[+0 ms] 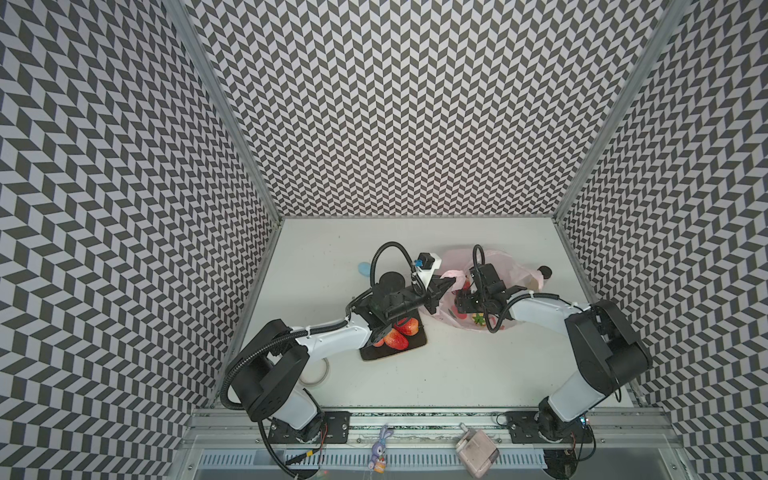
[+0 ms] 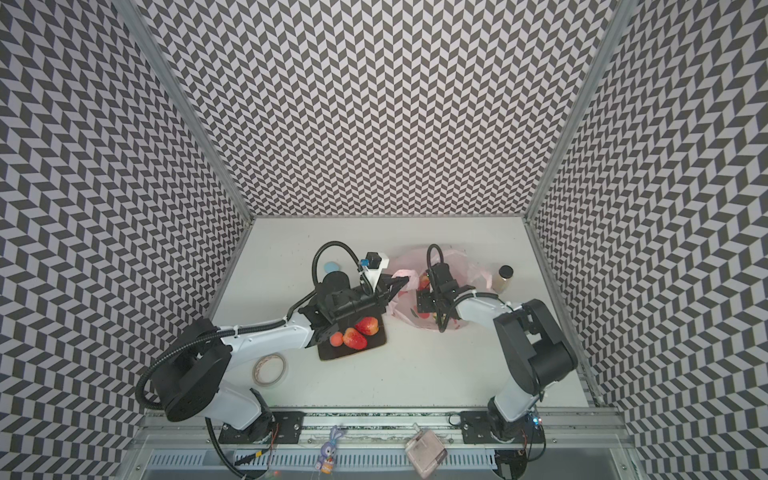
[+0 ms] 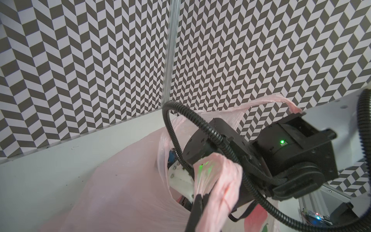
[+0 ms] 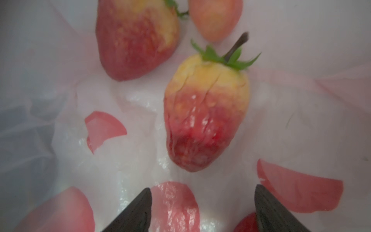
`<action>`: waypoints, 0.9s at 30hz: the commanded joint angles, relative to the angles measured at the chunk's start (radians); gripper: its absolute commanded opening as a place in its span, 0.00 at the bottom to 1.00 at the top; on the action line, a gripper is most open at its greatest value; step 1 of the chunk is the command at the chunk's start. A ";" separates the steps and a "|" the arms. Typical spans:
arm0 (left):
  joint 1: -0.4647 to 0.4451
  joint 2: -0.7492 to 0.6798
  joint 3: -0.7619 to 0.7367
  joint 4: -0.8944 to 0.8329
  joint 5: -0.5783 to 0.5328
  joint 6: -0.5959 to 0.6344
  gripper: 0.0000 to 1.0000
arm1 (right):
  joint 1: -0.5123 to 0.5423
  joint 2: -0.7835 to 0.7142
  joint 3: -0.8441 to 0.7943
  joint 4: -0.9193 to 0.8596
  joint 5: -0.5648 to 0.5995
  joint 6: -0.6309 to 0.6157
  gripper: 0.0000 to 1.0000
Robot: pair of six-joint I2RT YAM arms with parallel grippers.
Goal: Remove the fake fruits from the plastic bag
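The pale-pink plastic bag (image 1: 513, 266) (image 2: 473, 266) lies at the back right of the table. My left gripper (image 1: 451, 283) (image 3: 200, 195) is shut on the bag's bunched loop handle (image 3: 216, 176) and holds it up. My right gripper (image 1: 462, 305) (image 4: 202, 187) reaches down inside the bag, open and empty. Just beyond its fingertips lies a red-and-yellow strawberry (image 4: 206, 112). A second strawberry (image 4: 136, 38) and a peach ball (image 4: 215, 18) lie farther in. Two strawberries (image 2: 355, 337) (image 2: 367, 325) and an orange ball (image 2: 336, 338) sit on the dark plate (image 2: 332, 353).
A light-blue blob (image 2: 331, 266) lies behind the left arm, and a tape roll (image 2: 270, 370) lies by that arm's base. A jar with a dark lid (image 2: 503, 278) stands right of the bag. A rabbit toy (image 1: 380, 446) and a pinkish box (image 1: 478, 453) rest on the front rail.
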 commanded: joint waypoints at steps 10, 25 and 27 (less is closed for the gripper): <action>0.003 -0.019 0.021 -0.031 -0.062 0.005 0.00 | 0.063 0.030 0.030 -0.045 0.156 0.026 0.52; 0.007 -0.004 0.012 0.008 -0.053 0.037 0.00 | 0.043 -0.222 -0.017 -0.050 0.150 0.155 0.31; 0.011 -0.003 0.009 0.019 -0.047 0.043 0.00 | 0.044 -0.216 -0.024 -0.046 0.139 0.157 0.34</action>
